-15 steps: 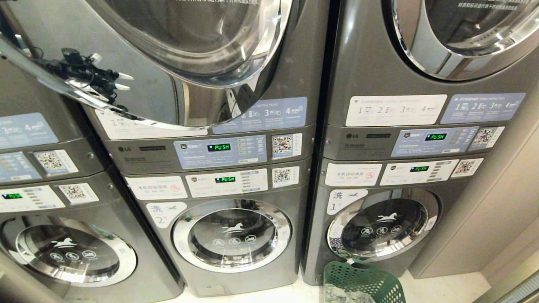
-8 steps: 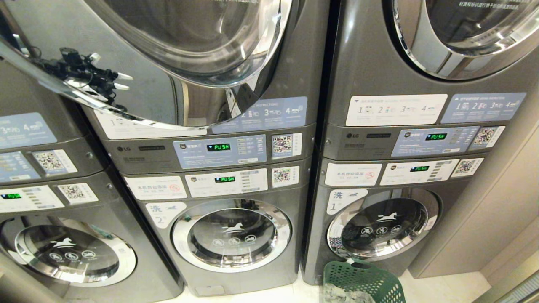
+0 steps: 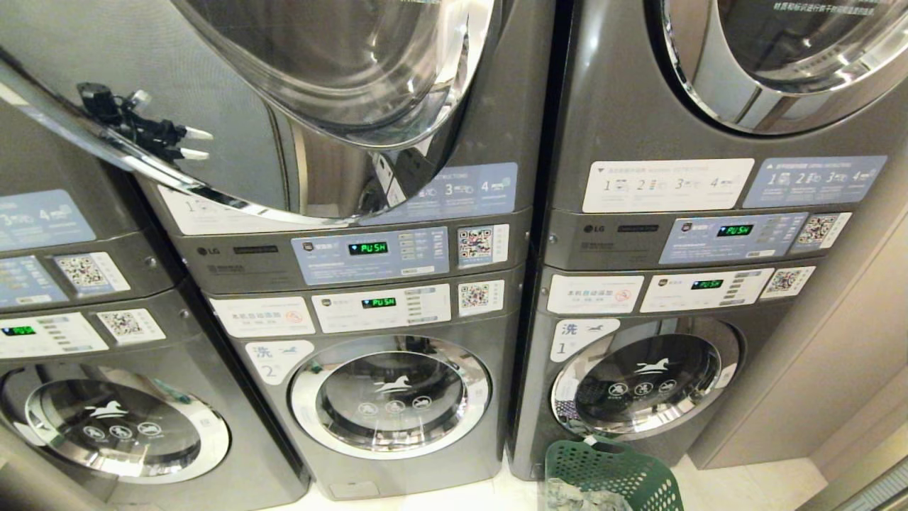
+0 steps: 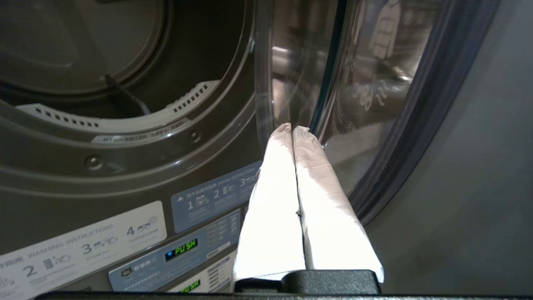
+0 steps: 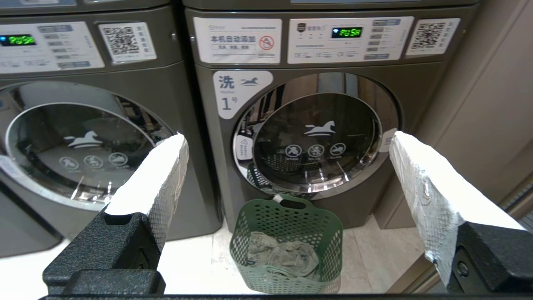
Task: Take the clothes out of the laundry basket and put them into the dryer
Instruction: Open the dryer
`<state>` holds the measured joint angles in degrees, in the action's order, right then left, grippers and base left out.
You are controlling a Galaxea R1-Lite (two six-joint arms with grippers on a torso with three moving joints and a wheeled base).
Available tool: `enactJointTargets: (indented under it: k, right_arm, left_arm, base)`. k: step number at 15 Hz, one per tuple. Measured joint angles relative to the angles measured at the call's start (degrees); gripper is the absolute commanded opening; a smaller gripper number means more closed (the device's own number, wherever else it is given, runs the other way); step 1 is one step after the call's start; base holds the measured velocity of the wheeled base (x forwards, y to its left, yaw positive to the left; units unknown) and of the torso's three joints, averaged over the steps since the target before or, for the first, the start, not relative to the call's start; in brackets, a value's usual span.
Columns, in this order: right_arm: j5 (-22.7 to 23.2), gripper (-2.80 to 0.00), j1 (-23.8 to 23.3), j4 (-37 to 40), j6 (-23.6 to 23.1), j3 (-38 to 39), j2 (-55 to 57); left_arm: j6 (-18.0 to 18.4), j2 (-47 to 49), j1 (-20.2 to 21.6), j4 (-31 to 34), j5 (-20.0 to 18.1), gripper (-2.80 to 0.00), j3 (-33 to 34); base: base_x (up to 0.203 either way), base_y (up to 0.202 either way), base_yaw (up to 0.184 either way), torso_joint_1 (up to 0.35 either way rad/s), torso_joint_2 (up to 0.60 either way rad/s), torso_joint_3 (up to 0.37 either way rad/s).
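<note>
The clothes (image 5: 280,257), faded grey-blue denim, lie crumpled in the small green perforated plastic laundry basket (image 5: 287,246), no long axis readable, low between the right gripper's (image 5: 287,158) wide-spread fingers. In the head view, the dark grey dryer's chrome-rimmed glass door (image 3: 234,106) has swung wider, clearing loading. The left gripper (image 4: 293,131), pressed shut and empty, touches that door's edge.
</note>
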<state>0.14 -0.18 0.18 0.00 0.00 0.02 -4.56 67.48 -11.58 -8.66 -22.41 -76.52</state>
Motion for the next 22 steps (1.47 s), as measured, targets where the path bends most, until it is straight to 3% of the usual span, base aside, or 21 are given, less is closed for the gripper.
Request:
enactJointTargets:
  k: [3, 5, 9, 13, 17, 22]
  right_arm:
    - [0.0, 0.0, 0.0, 0.0, 0.0, 0.0, 0.0]
    - [0.0, 0.0, 0.0, 0.0, 0.0, 0.0, 0.0]
    - [0.0, 0.0, 0.0, -0.1, 0.0, 0.0, 0.0]
    - [0.0, 0.0, 0.0, 0.0, 0.1, 0.0, 0.0]
    - [0.0, 0.0, 0.0, 0.0, 0.1, 0.0, 0.0]
    - [0.0, 0.0, 0.0, 0.0, 0.1, 0.0, 0.0]
  left_arm:
    - [0.2, -1.9, -1.7, 0.1, -0.2, -2.8, 0.3]
    - [1.2, -2.7, -5.6, 0.2, -0.4, -2.8, 0.6]
    - [10.8, -3.0, -16.9, 1.8, -0.4, -2.8, 2.3]
    - [17.1, -1.9, -27.2, 2.2, 0.0, -2.8, 5.6]
    - [18.1, 0.2, -30.7, 1.9, 0.0, -2.8, 5.8]
    - [18.6, 0.9, -31.2, 1.7, 2.5, -2.8, 6.0]
  base:
    - [0.0, 0.0, 0.0, 0.025, -0.05, -0.025]
    - [0.0, 0.0, 0.0, 0.072, -0.15, -0.075]
    - [0.0, 0.0, 0.0, 0.063, -0.13, -0.065]
    - [0.0, 0.0, 0.0, 0.068, -0.13, -0.063]
    - [0.0, 0.0, 0.0, 0.067, -0.12, -0.064]
    - [0.0, 0.0, 0.0, 0.063, -0.12, -0.057]
